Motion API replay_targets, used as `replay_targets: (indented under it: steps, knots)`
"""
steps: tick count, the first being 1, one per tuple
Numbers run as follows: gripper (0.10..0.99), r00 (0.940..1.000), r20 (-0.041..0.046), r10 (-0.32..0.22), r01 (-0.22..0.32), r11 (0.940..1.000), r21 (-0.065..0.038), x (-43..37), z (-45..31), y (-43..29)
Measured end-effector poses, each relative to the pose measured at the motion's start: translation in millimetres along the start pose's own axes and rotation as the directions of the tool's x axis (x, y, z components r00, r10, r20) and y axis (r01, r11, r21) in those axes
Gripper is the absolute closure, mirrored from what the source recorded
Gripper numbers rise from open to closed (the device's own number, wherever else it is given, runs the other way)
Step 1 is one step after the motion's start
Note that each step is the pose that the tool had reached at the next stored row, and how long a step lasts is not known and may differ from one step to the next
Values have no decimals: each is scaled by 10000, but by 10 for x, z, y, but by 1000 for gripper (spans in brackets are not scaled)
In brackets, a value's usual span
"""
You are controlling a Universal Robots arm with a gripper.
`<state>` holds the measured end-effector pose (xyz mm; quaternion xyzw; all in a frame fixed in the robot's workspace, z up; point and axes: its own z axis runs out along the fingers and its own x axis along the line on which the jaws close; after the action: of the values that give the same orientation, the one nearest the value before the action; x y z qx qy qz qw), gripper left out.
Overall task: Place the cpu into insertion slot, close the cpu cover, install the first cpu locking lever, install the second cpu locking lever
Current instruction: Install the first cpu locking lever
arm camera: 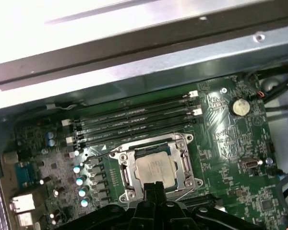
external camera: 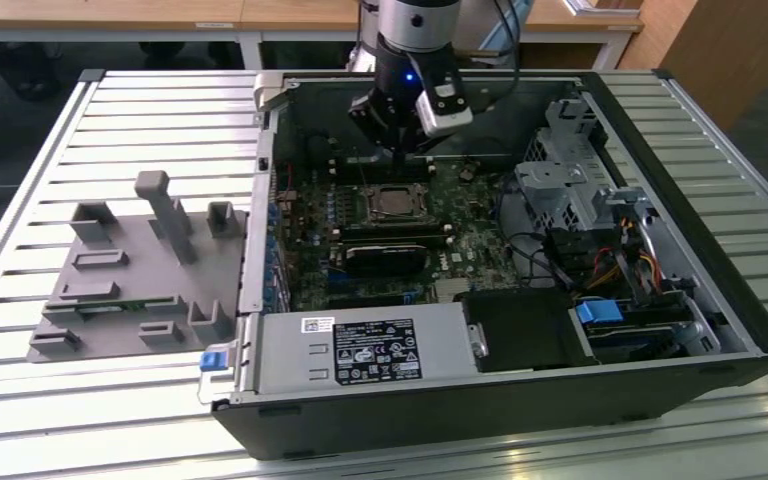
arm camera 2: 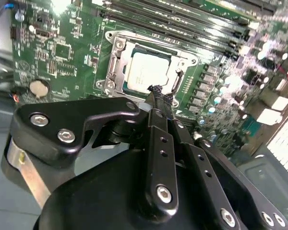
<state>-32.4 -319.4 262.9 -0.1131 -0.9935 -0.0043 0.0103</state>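
1. An open black computer case (external camera: 491, 410) lies on a slatted metal table (external camera: 37, 400). Its green motherboard (arm camera: 230, 143) faces up.
2. The arm's black gripper (external camera: 404, 150) hangs inside the case, low over the board. In the exterior view it is just beyond the cpu (arm camera: 155, 170).
3. Jaws: in the second wrist view the two fingertips (arm camera 2: 156, 90) are pressed together with no gap, and nothing is held between them.
4. The cpu is a small pale square chip. It sits flat in the slot (arm camera: 129, 168), near the middle of the board.
5. The cover (arm camera: 186, 165), a silvery metal frame, lies flat around the chip. The chip's top shows through its cut-out middle.
6. In both wrist views the fingertips are just beside one edge of the cover. I cannot tell whether they touch it.
7. Long black memory slots (arm camera: 134, 120) run along the side of the cover away from the gripper.
8. A round coin cell (arm camera: 238, 106) sits on the board, well apart from the cpu.
9. A grey moulded tray (external camera: 131, 280) lies on the table beside the case, at the exterior view's left.
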Motion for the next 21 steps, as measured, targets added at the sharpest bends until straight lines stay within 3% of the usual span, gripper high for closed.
replay_targets:
  steps: [10, 14, 21]
  knots:
    - [980, 9962, 56, -870, 870, 9962, 4, 2, 0, 0]
    - [980, 9933, 92, -1151, 1152, 9933, -88, 2, 0, 0]
    - [980, 9908, 389, -1300, 1308, 9912, -188, 59, 2, -14]
